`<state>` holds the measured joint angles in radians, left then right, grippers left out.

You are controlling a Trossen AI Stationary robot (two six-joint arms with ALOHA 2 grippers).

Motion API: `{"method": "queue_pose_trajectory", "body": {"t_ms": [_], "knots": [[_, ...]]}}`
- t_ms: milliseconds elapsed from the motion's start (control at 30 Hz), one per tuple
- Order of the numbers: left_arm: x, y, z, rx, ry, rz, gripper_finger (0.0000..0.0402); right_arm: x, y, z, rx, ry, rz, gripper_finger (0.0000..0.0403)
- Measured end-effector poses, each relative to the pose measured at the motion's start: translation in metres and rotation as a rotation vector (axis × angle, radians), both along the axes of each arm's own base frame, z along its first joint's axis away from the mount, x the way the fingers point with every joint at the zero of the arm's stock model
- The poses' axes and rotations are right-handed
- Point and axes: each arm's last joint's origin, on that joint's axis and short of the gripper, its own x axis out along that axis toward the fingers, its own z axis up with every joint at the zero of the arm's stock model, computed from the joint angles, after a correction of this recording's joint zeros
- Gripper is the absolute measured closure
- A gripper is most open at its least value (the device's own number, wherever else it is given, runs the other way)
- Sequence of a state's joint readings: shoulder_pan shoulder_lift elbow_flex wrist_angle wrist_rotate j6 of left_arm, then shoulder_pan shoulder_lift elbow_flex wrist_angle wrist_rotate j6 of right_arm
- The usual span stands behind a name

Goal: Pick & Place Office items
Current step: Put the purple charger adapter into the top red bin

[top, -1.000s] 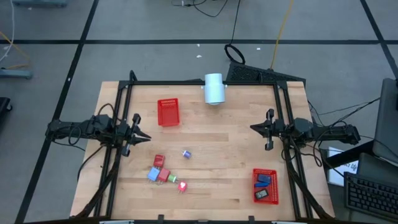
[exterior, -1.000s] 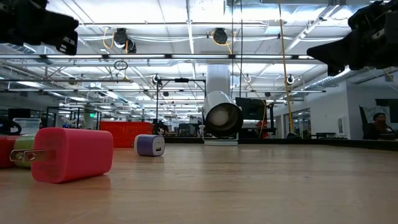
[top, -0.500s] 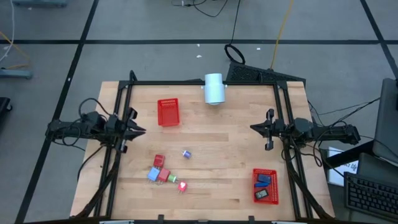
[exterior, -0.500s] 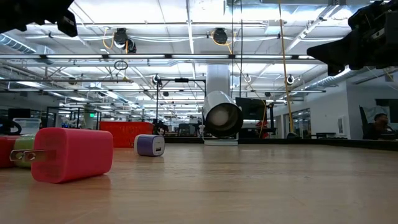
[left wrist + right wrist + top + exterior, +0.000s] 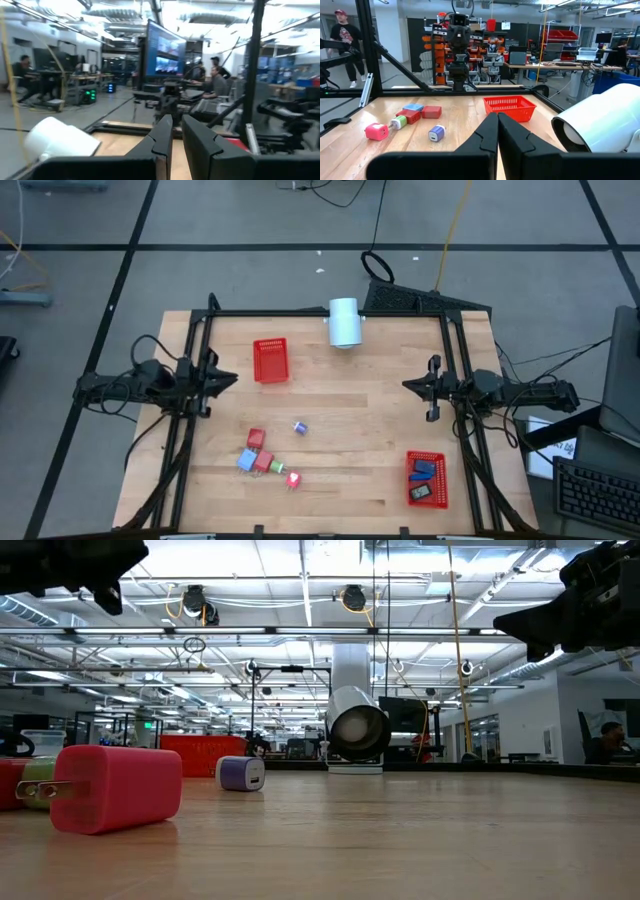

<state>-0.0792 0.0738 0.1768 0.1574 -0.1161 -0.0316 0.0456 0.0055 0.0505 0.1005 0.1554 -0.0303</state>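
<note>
Left gripper [image 5: 228, 379] closed and empty at table's left edge, right gripper [image 5: 408, 385] closed and empty opposite, small plastic office items [image 5: 266, 457] clustered between.

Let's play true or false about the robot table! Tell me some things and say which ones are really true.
1. Both red baskets are empty. False: the basket near the right arm holds a blue piece and a black one; the other basket looks empty.
2. The white cylinder lies at the table's far edge. True.
3. The left pincer is holding a red piece. False: it is shut and holds nothing.
4. The small purple piece sits apart from the cluster of pieces. True.
5. The right pincer is shut, above the table. True.
</note>
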Motion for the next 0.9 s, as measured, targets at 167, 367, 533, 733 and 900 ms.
{"method": "queue_pose_trajectory", "body": {"t_ms": [167, 367, 533, 733, 900], "knots": [[0.000, 0.002, -0.001, -0.043, 0.009, 0.069, 0.0360, 0.000, 0.000, 0.000, 0.000, 0.000, 0.000, 0.0403], [0.006, 0.002, -0.014, -0.060, 0.148, 0.080, 0.0360, 0.000, 0.000, 0.000, 0.000, 0.000, 0.000, 0.0403], [0.014, 0.003, -0.018, -0.104, 0.201, 0.116, 0.0360, 0.000, 0.000, 0.000, 0.000, 0.000, 0.000, 0.0403], [0.022, 0.007, -0.026, -0.198, 0.261, 0.273, 0.0360, 0.000, 0.000, 0.000, 0.000, 0.000, 0.000, 0.0403], [0.028, 0.007, -0.032, -0.225, 0.316, 0.317, 0.0360, 0.000, 0.000, 0.000, 0.000, 0.000, 0.000, 0.0403]]}}
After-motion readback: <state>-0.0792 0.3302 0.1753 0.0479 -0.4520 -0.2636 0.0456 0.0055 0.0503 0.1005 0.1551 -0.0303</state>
